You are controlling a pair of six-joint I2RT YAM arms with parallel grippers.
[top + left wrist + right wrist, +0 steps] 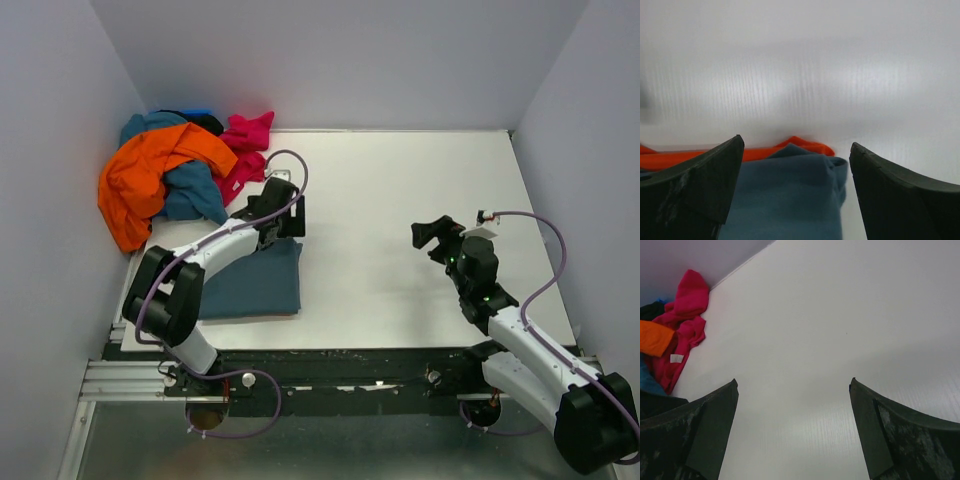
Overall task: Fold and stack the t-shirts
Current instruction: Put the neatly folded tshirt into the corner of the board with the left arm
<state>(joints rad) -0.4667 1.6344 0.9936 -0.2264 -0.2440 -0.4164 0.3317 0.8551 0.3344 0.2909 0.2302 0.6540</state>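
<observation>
We count five t-shirts for sure. One slate blue-grey shirt [255, 285] lies folded on top of a red-orange one. Just behind and left of it there are three in a heap: one orange shirt [150, 175], one teal shirt [195, 192], one magenta-pink shirt [247, 140]. At the heap's far side, away from the slate shirt, we see one black scrap [208, 122] and one bright-blue scrap [200, 111]; we can't tell if they're separate shirts. Two arms, two grippers: left gripper [283, 212], right gripper [432, 236], two fingers each. One table [400, 190].
</observation>
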